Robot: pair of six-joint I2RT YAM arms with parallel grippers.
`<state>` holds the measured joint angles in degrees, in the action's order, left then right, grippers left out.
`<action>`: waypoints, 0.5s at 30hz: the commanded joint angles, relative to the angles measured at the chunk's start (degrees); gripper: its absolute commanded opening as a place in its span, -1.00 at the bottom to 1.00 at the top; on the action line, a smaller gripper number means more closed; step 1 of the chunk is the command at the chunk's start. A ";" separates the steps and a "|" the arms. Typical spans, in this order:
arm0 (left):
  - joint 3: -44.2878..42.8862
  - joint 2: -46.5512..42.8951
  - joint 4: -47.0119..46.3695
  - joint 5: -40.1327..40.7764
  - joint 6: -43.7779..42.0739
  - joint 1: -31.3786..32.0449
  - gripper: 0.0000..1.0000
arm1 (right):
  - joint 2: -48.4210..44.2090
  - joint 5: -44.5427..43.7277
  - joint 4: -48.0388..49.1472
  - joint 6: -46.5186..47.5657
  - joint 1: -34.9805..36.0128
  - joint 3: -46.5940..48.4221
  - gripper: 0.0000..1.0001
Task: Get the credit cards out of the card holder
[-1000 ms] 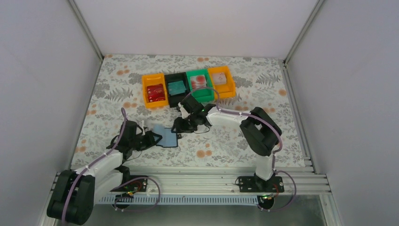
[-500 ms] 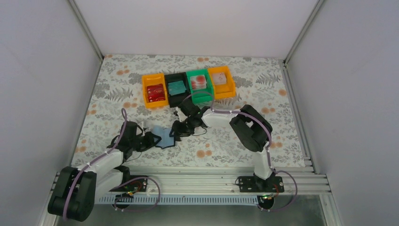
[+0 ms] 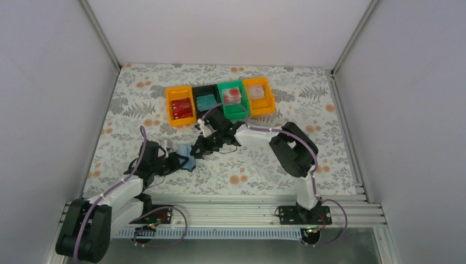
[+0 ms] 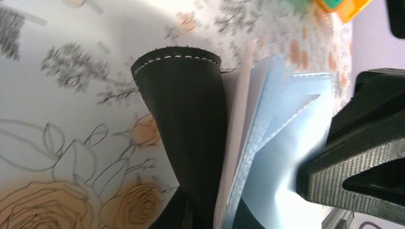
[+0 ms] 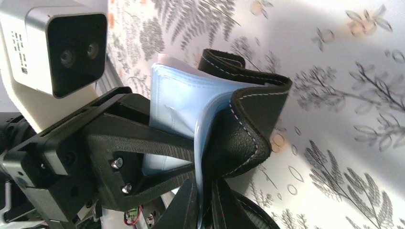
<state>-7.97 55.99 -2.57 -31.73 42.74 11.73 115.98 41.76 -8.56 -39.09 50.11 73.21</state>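
card holder (image 3: 186,156) is half open, left of middle on the table (image 3: 247,170), stretched between both arms: left gripper (image 3: 176,161) clamped tight on its near-left edge, right gripper (image 3: 197,149) pinched shut on the black cover opposite, nothing's out of it yet

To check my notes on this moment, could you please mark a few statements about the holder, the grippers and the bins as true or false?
1. The holder lies flat and closed on the table. False: the left gripper and right gripper grip it between them, partly open and not flat.
2. The left gripper is shut on the holder. True.
3. Four bins stand in a row at the back. True.
4. The green bin is at the row's left end. False: an orange bin is there; the green one is third from the left.
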 commanded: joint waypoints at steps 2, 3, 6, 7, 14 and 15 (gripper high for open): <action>-2.97 -5.65 -7.50 -7.02 -2.81 0.06 -0.95 | -5.95 4.02 -1.86 8.26 0.02 5.87 -0.92; -3.77 -6.45 -8.22 -8.09 -3.36 0.07 -0.95 | -8.32 3.63 -3.67 10.59 -0.14 7.21 -0.91; -8.07 -7.16 -11.49 -12.31 -6.88 -0.12 -0.95 | -12.63 2.70 -10.52 17.53 -0.16 11.38 -0.36; -10.03 -7.09 -12.48 -13.70 -8.34 -0.16 -0.95 | -14.00 0.96 -13.14 19.43 -0.22 12.54 -0.25; -21.58 -6.88 -18.61 -22.44 -9.19 -1.88 -0.95 | -32.32 -0.33 -17.12 26.52 -6.83 10.60 0.25; -23.31 -6.96 -19.09 -23.25 -9.09 -1.94 -0.95 | -34.39 -0.15 -16.88 26.52 -8.82 9.85 0.32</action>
<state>-25.93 49.95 -14.52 -47.22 35.33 10.41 90.32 41.71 -23.05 -17.69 47.24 85.32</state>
